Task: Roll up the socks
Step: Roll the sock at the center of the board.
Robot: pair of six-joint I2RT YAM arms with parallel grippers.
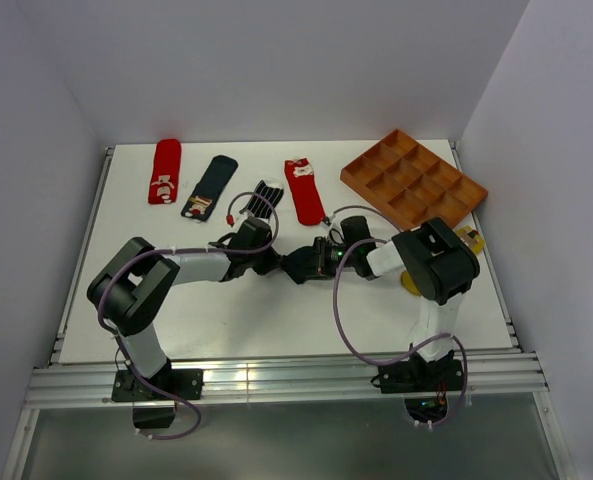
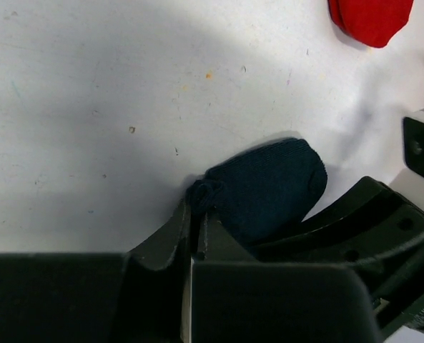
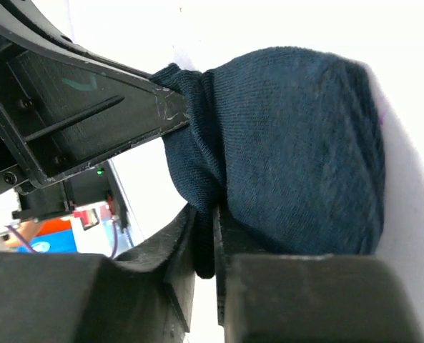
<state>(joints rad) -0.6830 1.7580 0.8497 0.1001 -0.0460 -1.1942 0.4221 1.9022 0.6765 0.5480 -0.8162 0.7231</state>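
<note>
Left gripper (image 2: pixel 197 214): your fingers were together, pinching one edge of the navy sock (image 2: pixel 265 189).
Right gripper (image 3: pixel 206 221): its fingers were nearly together with a fold of the same sock caught between them, as far as its own view showed.
Navy sock: it sat at the centre of the table (image 1: pixel 276 320), between your two grippers, bunched into a short thick bundle.
Progress: you were on the first sock, by my judgement. Its roll looked partly formed and had not been set down.
Left to do: the red sock (image 1: pixel 164 172) at 10 o'clock, the patch sock (image 1: pixel 209 187) at 11, and the striped sock (image 1: pixel 266 197) and other red sock (image 1: pixel 304 190) near 12 all lay flat and unrolled. The yellow sock (image 1: pixel 409 282) at 3 o'clock was mostly hidden under your right arm, so its state was unclear.
Tray (image 1: pixel 371 200): it stood at 1 o'clock with many compartments, and no sock showed in any of them.
</note>
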